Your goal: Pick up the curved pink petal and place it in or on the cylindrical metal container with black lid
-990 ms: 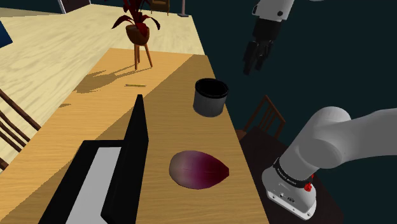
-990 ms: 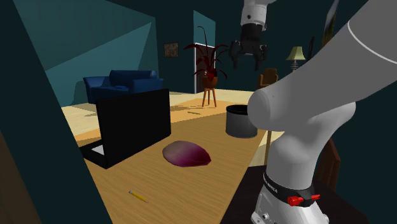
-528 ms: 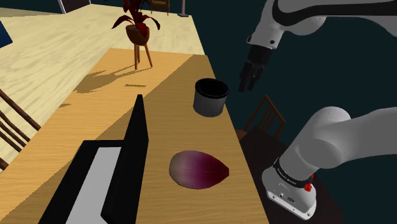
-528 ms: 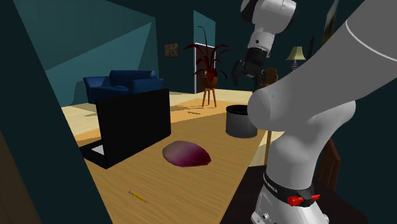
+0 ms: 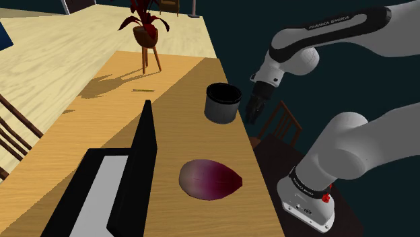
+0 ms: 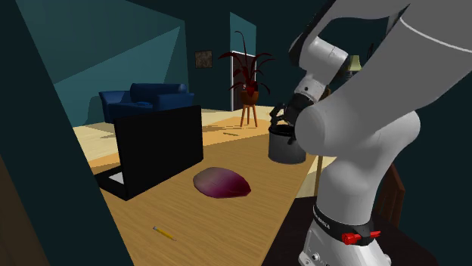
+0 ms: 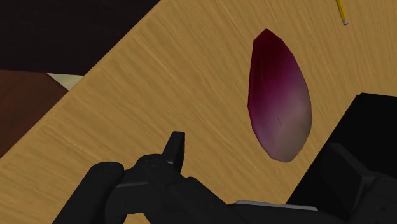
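Observation:
The curved petal (image 5: 210,179) is dark magenta fading to pale pink and lies on the wooden table (image 5: 182,81) near the stand's side. It also shows as a petal (image 6: 221,183) in the second exterior view and a petal (image 7: 280,95) ahead of the fingers in the wrist view. Farther along the table stands the dark grey cylindrical container (image 5: 223,102) with a black rim, the same container (image 6: 286,143) seen from the other side. My gripper (image 5: 251,113) hangs low just off the table edge, to the shoulder view's right of the container. The gripper (image 6: 277,119) is open and holds nothing, as in the wrist view (image 7: 254,159).
An open black laptop (image 5: 138,161) stands on the table beside the petal, toward the shoulder view's left. A yellow pencil (image 6: 163,233) lies near the table's end. A wooden chair (image 5: 279,124) stands below the gripper. A red plant on a stool (image 5: 145,34) is farther off.
The arm has bent and brought the gripper down from high above to the level of the container's rim, beside the table edge. Petal, container and laptop have not moved.

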